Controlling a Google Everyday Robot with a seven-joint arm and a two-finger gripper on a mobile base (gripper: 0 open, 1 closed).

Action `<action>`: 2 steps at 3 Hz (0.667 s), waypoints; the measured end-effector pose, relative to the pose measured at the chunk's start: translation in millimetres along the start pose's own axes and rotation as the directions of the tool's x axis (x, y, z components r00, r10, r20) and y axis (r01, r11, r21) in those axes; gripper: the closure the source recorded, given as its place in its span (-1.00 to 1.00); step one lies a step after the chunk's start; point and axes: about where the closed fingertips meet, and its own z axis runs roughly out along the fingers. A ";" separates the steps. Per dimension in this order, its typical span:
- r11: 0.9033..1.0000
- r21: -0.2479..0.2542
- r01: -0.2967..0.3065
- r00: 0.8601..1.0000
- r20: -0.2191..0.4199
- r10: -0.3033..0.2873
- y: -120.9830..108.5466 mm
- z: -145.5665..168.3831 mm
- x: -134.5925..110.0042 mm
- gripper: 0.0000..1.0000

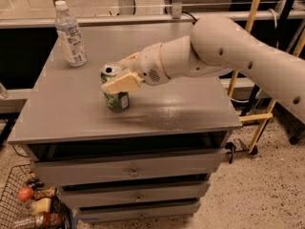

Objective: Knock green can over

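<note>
One small green can [117,100], mottled pale green with a silver top, stands upright left of centre on the grey bench [186,113]. The single white arm's gripper [114,75] reaches it from the right, jaws spread apart, the nearer one lying across the can's upper front. One clear plastic bottle [70,35] with a white cap stands well apart at the back left corner.

The tool [114,76] lies across the upper part of the green can [117,100] and hides much of its label. The print that does show is too small to read. The arm [228,51] runs off the right edge. The wire basket [12,191] on the floor by the counter [181,109] is cut off at the lower-left corner, and its contents are indistinct.
</note>
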 end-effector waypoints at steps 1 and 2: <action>1.000 0.005 0.001 1.000 0.009 -0.001 -1.4 -2.1 -1.6 0.30; 0.999 0.015 0.050 0.999 -0.015 -0.050 -6.8 -8.8 -8.1 0.76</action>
